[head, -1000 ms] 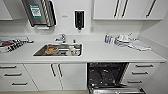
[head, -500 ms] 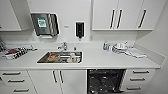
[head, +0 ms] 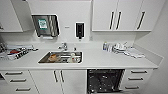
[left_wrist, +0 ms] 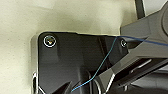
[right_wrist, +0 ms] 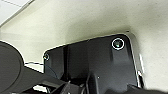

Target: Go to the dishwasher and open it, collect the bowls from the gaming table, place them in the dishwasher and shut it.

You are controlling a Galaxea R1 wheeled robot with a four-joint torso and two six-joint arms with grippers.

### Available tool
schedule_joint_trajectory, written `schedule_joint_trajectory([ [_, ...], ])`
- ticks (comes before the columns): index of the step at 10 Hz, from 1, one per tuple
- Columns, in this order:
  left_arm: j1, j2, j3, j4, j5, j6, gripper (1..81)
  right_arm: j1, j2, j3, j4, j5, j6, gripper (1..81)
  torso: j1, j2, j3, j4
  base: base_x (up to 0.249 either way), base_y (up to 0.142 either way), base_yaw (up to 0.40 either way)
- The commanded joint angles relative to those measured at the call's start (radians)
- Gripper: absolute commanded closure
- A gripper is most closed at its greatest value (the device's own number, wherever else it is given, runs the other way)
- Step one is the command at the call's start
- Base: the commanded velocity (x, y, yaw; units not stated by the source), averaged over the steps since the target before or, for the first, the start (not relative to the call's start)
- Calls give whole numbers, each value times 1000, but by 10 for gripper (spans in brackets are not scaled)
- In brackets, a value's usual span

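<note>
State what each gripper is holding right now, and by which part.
It cannot be told. Both wrist views show the robot's own dark plate over a pale floor, with no fingers clearly visible and no bowl in sight.

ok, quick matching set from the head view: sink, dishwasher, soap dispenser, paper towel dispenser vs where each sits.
Things:
1. sink
2. dishwasher
3. soap dispenser
4. paper towel dispenser

Places:
A. on the wall, right of the tap
B. under the counter, its dark inside showing
C. on the wall, left of the tap
D. set into the counter

Pairs: 1-D, 2-B, 3-A, 4-C
</note>
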Motion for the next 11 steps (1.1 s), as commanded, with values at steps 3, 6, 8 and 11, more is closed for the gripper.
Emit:
schedule_joint_trajectory([
  [3,-22,58,-102,14,44,2,10,16,26,-100,-21,15,-4,10,-109,170,0,0,0,0,0],
  [6,-17,125,-207,14,44,2,10,-4,56,-157,-23,18,-4,10,-179,277,53,0,0,0,0],
  [8,-16,139,-225,14,44,2,10,-11,78,-189,-23,18,-5,10,-219,340,94,0,0,0,0],
  [11,-16,139,-227,14,44,2,10,-14,90,-206,-23,18,-5,10,-282,436,169,0,0,0,0],
])
